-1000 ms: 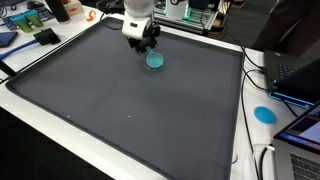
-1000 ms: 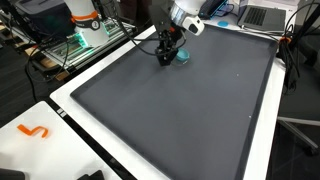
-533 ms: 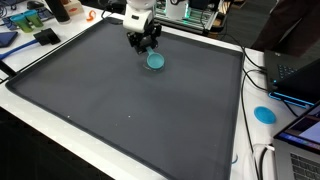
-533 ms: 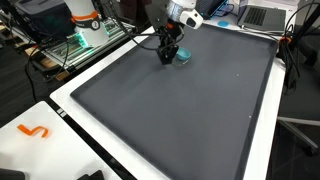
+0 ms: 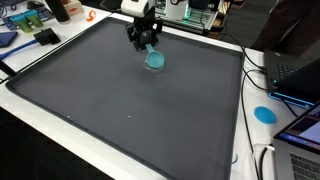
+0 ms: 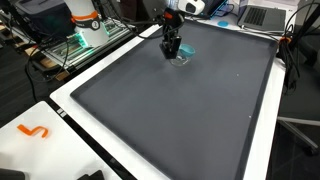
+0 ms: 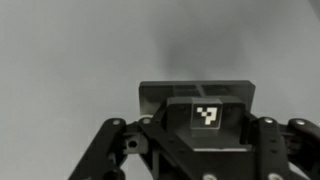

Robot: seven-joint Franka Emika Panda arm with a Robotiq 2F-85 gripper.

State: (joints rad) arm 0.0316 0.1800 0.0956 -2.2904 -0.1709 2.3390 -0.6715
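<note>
- Along the near edge, in an exterior view, a small orange S-shaped piece (image 6: 33,131) lies on the white surface (image 6: 70,140), well apart from the arm.
- At the side of that surface, a flat round blue disc (image 5: 264,113) rests beside dark cables and a laptop (image 5: 300,75).
- Across the middle spreads a wide dark grey mat (image 5: 120,95).
- Toward the mat's far end hangs a small round teal scoop with a handle, above a clear cup; both exterior views show it (image 6: 184,55).
- Just above and beside that scoop hang the black jaws of the white robot arm (image 5: 137,6), pointing down. They hold the scoop, though I cannot tell whether they are partly spread or pressed together.
- The wrist view shows only blurred grey mat and the dark linkage with a black-and-white square marker (image 7: 207,114). The scoop is out of its sight.
- Beyond the mat stand metal rails with green lights and other bench clutter.
- Risk, as I judge it: the scoop is held over the clear cup, so a descent slightly off-centre could knock it against the cup, or drive the fingertips into the mat.
</note>
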